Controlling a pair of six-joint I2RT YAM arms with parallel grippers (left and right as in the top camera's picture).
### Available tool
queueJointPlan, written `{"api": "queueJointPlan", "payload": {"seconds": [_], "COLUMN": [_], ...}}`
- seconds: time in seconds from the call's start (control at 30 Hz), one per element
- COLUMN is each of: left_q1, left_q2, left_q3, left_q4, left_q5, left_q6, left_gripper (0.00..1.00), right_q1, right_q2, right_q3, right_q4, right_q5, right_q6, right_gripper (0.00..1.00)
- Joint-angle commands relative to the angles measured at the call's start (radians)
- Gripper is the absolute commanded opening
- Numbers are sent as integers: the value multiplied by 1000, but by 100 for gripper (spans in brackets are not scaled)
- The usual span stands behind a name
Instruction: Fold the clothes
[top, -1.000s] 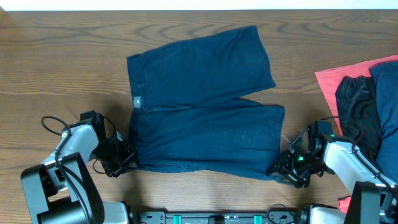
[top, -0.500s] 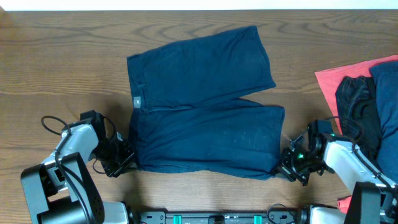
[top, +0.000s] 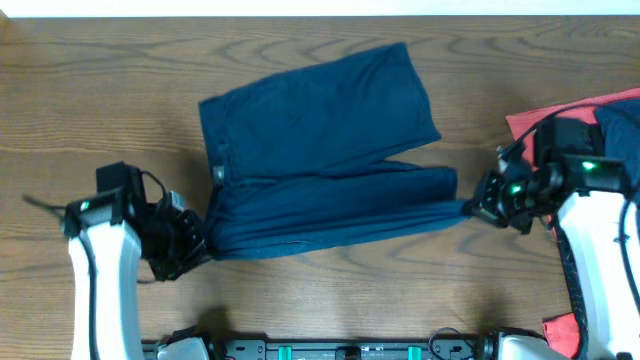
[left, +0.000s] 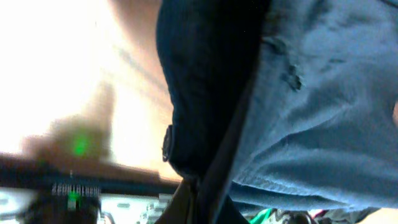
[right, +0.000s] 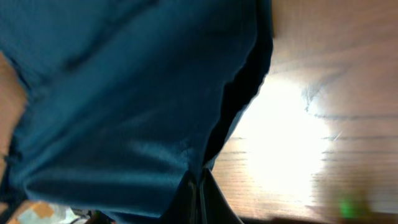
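Left jaws and right jaws each clamp one end of the shorts (top: 320, 125), the near leg stretched crosswise between them.

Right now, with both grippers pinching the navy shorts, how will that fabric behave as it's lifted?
Probably floppy: the shorts bunch into folds between the left gripper and right gripper. Likely light, since pinches at two corners carry the raised edge. The far leg will likely drag on the table.

the right fingers (top: 478, 208) have clamped on the shorts (top: 320, 120), and with the left fingers (top: 198, 243) raised the near edge taut off the counter (top: 100, 100).
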Motion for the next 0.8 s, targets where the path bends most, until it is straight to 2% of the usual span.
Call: {"api": "queueJointPlan", "payload": {"seconds": [0.0,0.13,0.27,0.57,0.77], "left_q1": [9,9,9,9,9], "left_q2": [-109,-223,-282,-180,-49], "left_q3": [52,118,146,145,145], "left_q4": [-80,-222,-241,-136,-37], "left_q5": [-57,-66,-69,-160,-219], "left_q6": [16,23,23,10,-35], "left_gripper": [6,6,6,6,6], "right_q1": [-20,-31,-30,8,96], "right_q2": [-43,-68,-68,78,290], "right_q3": [124,272,362,336,336], "right_q4": [-32,-92,-59,216,528], "right_q5": [113,134,133,127,106], "right_q6": [-21,-21,3,100,103], "right_gripper": [1,1,1,1,1]}}
